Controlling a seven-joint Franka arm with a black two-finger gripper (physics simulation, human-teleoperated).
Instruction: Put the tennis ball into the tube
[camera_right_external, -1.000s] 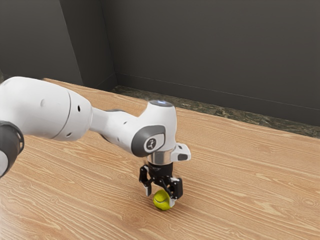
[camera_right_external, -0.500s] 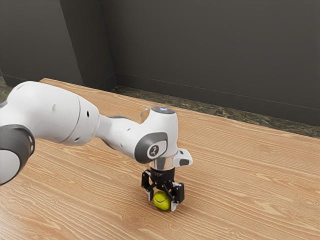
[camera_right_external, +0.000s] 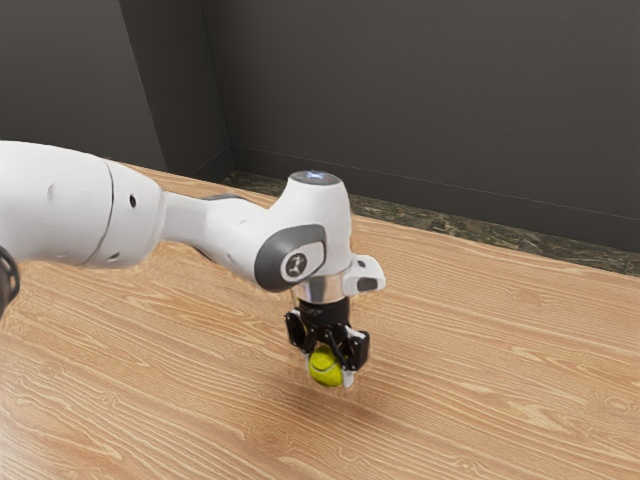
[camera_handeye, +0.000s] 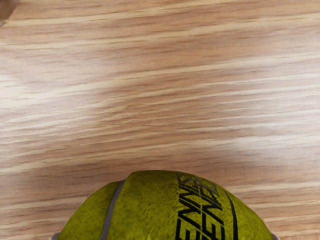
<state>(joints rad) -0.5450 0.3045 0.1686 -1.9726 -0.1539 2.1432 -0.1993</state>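
Claw (camera_right_external: 328, 373) is clamped on the tennis ball (camera_right_external: 325, 366), just above the desk (camera_right_external: 480, 400).
Its round sides could slip free if the grip sits off-centre, and a crooked release could catch the tube's rim, tipping it or sending the ball rolling. Well apart from the ball is a brown, rounded edge (camera_handeye: 6, 10); whether it belongs to the tube, or holds anything, I can't tell.

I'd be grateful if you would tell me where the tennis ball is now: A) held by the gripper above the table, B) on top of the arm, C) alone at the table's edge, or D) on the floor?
A: the gripper has its fingers on opposite sides of the tennis ball, with a soft shadow on the table below.
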